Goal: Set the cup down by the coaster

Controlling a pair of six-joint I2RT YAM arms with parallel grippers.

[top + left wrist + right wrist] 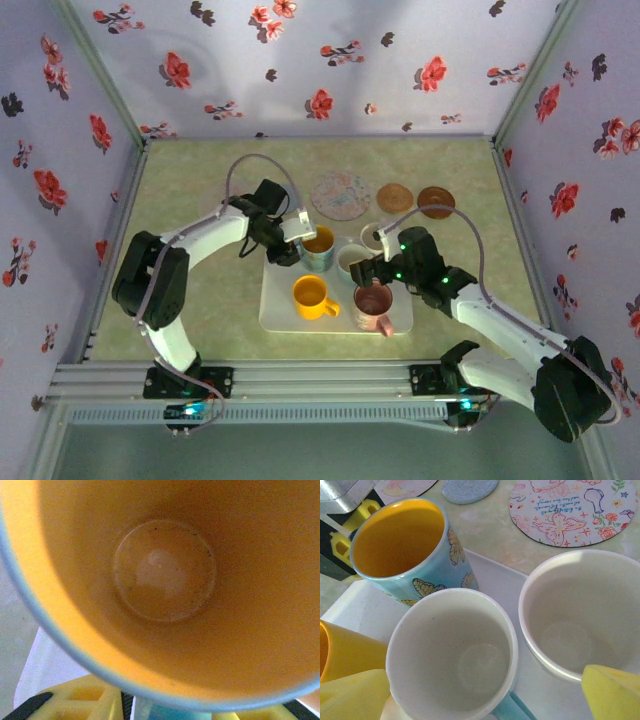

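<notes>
Going left to right: the left pincer [297, 230] sits right against the blue butterfly mug [318, 243], which stands upright in the far-left corner of the tray [280, 312]. Its wrist camera looks straight down into the mug's orange inside, with the yellow fingers [85, 700] down at the rim. Honestly I can't tell if it's clamped on the handle or just straddling it.

I'd guess that's the cup meant to go, and the grab is the step in hand. To do it well, put one finger on each side of the handle, deep enough not to slip. Squeeze firmly, then lift straight up so the mug clears the white cup [352, 262] just beside it on the tray.

Beyond the tray's far edge the patterned coaster [341, 195] lies on the worktop [200, 190]. Set the mug next to it, not on it.

Over the tray's right half, the right pincer [366, 268] hangs wide open above that white cup, holding nothing.
</notes>
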